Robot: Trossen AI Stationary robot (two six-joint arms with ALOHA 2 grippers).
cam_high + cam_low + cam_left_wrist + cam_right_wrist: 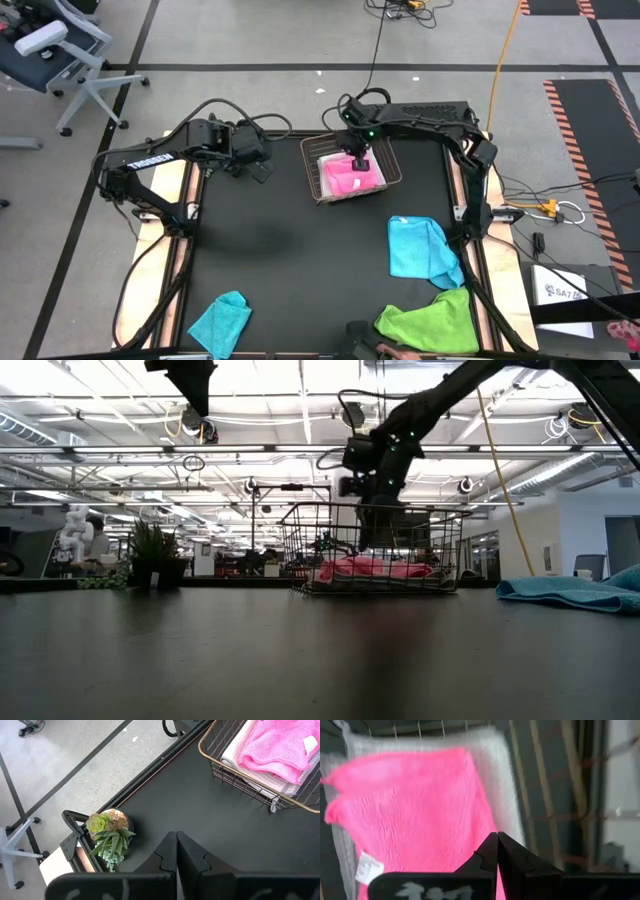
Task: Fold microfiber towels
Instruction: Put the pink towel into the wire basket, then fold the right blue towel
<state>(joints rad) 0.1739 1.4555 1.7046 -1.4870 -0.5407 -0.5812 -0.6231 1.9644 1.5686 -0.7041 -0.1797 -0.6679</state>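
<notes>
Three towels are unfolded on the table: teal one [221, 320] front left, lime green [432, 322] and sky blue [422, 247] on the right. Left gripper [262, 172] hangs at the back left near the little plant [108, 834], jaws pressed together, holding nothing. Right gripper [359, 163] sits over the wire basket [394, 170], also pinched shut and empty, just above the pink towel [349, 176] lying neatly on a white one [235, 751]. My worry: lifting out, it could snag the pink towel or basket wire and mess the stack.
</notes>
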